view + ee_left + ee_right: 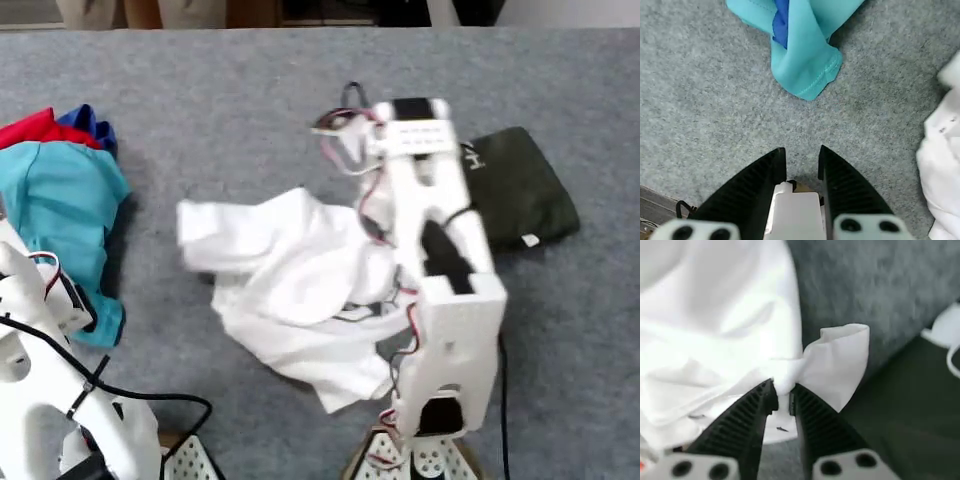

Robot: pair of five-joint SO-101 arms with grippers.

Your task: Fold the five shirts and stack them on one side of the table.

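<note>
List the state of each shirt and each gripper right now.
white shirt, crumpled, unfolded, one fold pinched.
teal shirt, bunched, unfolded.
red shirt, bunched, heaped with the teal shirt.
blue shirt, bunched, heaped with the teal shirt.
dark shirt, folded, lying flat.
right gripper, shut on the white shirt.
left gripper, open, empty.

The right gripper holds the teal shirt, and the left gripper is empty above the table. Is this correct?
Not quite: the right gripper holds the white shirt, not the teal shirt, as the right wrist view shows. The left gripper is indeed empty above the table.
</note>
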